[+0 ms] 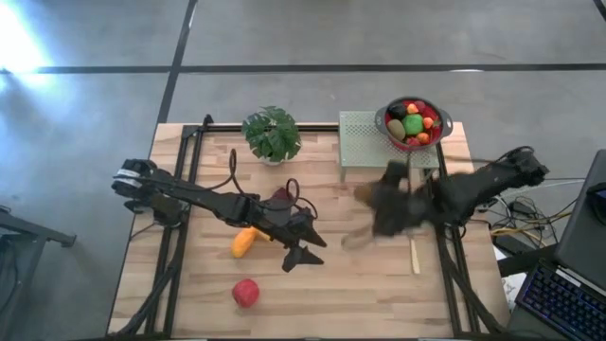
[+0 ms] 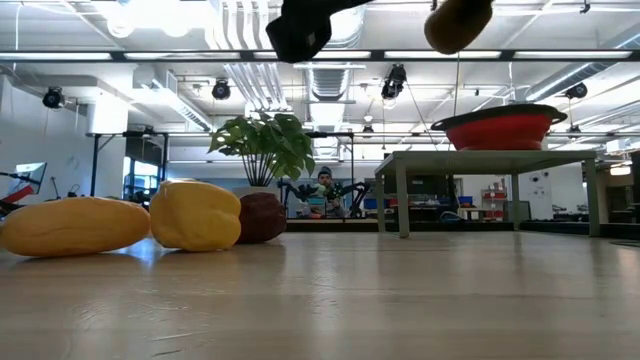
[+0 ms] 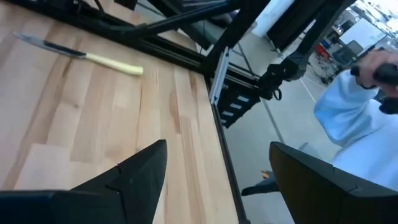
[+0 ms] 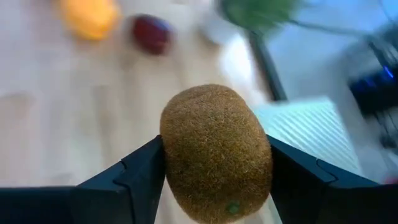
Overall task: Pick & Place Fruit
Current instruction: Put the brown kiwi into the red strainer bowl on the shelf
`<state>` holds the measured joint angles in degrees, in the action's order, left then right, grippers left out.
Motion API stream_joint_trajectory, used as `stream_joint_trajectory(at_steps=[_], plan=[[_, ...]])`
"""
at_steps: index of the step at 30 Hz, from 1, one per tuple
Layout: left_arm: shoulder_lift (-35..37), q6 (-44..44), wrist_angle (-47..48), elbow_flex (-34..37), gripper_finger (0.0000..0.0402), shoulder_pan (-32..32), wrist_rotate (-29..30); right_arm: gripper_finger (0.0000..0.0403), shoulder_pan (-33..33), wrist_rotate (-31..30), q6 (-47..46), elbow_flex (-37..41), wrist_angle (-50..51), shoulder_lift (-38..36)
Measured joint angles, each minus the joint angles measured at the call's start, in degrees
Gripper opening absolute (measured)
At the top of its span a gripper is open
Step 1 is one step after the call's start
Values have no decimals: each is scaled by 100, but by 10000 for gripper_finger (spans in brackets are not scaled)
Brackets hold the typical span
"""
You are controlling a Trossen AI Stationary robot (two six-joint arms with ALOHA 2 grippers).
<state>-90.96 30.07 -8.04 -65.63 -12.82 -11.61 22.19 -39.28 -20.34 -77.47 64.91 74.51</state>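
A brown kiwi [image 4: 216, 152] is lifted off the table with my right gripper [image 4: 214, 155] shut on it, right of the table's middle [image 1: 377, 210]; the low view shows the kiwi [image 2: 458, 22] high up. An orange-yellow fruit [image 1: 244, 242], a maroon one [image 1: 281, 196] and a red one [image 1: 245, 292] rest on the wooden table. More fruit fills a red colander [image 1: 414, 121] on a green stand [image 1: 365, 142]. My left gripper [image 1: 303, 251] hovers open above the table's middle [image 3: 217, 168], with nothing between its fingers. My right gripper pinches the kiwi between its two fingers, one finger [image 4: 140, 171] on each long side [image 4: 171, 149] of the fruit. The kiwi stands out past the fingertips and is lifted clear of the table.
A potted plant [image 1: 272, 134] stands at the far edge, left of the stand. A pale-handled knife [image 1: 414, 254] lies near the table's right edge. Black frame rails [image 1: 180, 189] run along both sides. A person in pale clothing [image 3: 354, 112] is beyond the table's near edge.
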Motion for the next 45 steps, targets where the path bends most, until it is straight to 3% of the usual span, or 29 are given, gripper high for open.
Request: stream_joint_trajectory(at_steps=[11, 21, 27, 45], plan=[[0, 4, -117, 2, 287, 0, 102, 229, -2811, -183, -580, 0, 185, -1149], [0, -151, -108, 15, 287, -2, 100, 242, -5042, 356, -198, 0, 230, -1036], [0, -153, -95, 15, 287, -2, 100, 234, -5647, 477, 65, 0, 225, -692], [-2, -139, -93, 15, 287, -4, 92, 244, -6407, 324, 147, 2, 161, -141]])
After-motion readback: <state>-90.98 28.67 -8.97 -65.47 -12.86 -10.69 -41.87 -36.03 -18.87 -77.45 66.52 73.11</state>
